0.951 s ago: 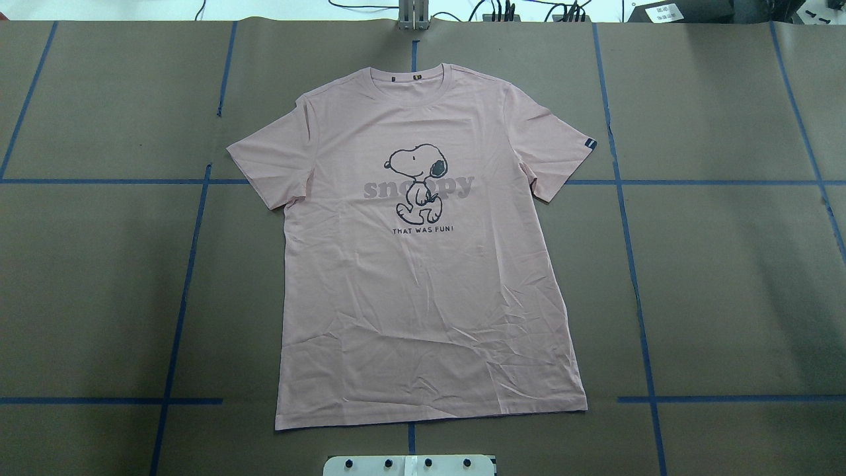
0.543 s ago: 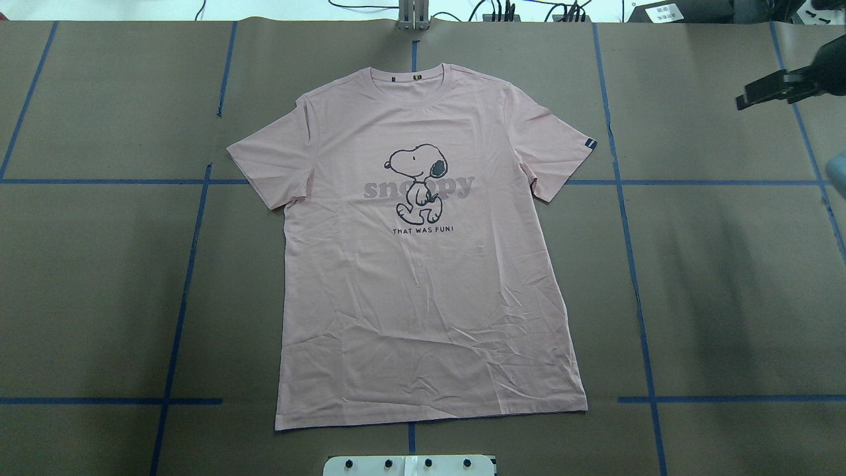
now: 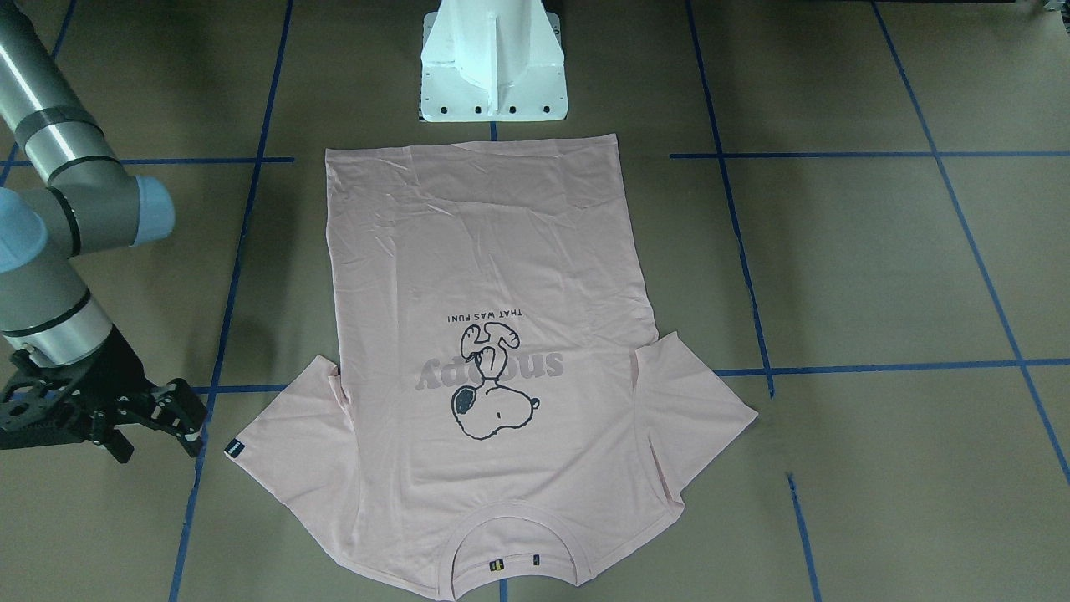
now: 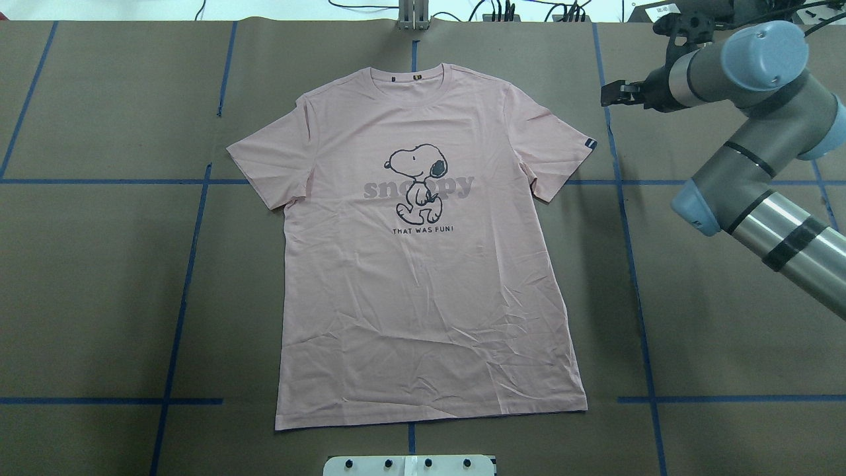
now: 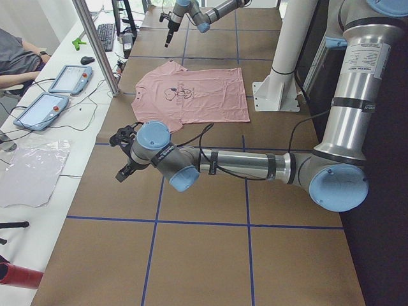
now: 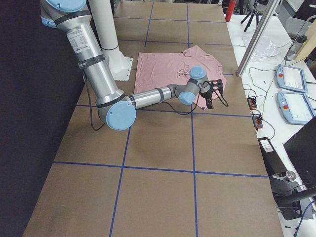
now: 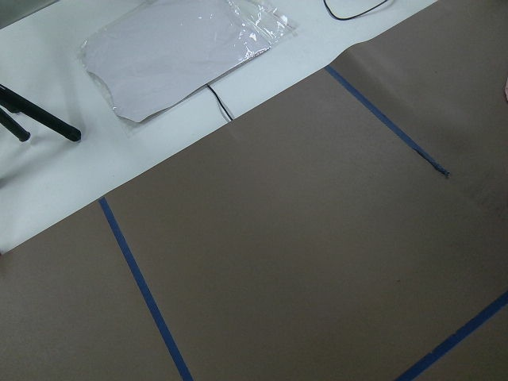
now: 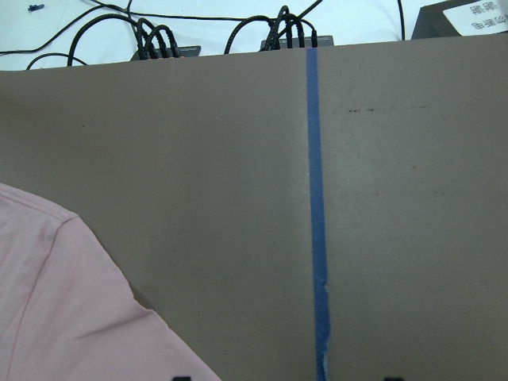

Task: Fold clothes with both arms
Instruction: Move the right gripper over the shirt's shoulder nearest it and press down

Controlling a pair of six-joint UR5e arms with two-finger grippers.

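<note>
The pale pink T-shirt (image 4: 423, 284) lies flat and print up on the brown paper, collar at the far side; it also shows in the front view (image 3: 493, 251). My right gripper (image 4: 611, 96) hovers just beyond and to the right of the sleeve with the dark label (image 4: 590, 143). It is open and empty, as the front view (image 3: 159, 426) also shows. The right wrist view shows that sleeve's edge (image 8: 63, 317). My left gripper (image 5: 118, 159) shows only in the exterior left view, over bare paper well away from the shirt. It is open.
The white pedestal base (image 3: 491, 58) stands at the shirt's hem side. Blue tape lines (image 4: 631, 264) cross the paper. Cables (image 4: 502, 10) and a metal post (image 4: 413, 14) sit at the far edge. Tablets (image 5: 67, 78) and a plastic bag (image 7: 186, 51) lie beyond it.
My right arm has swung in from the right edge of the overhead view toward the labelled sleeve; one second ago no arm showed there. The shirt has not moved.
</note>
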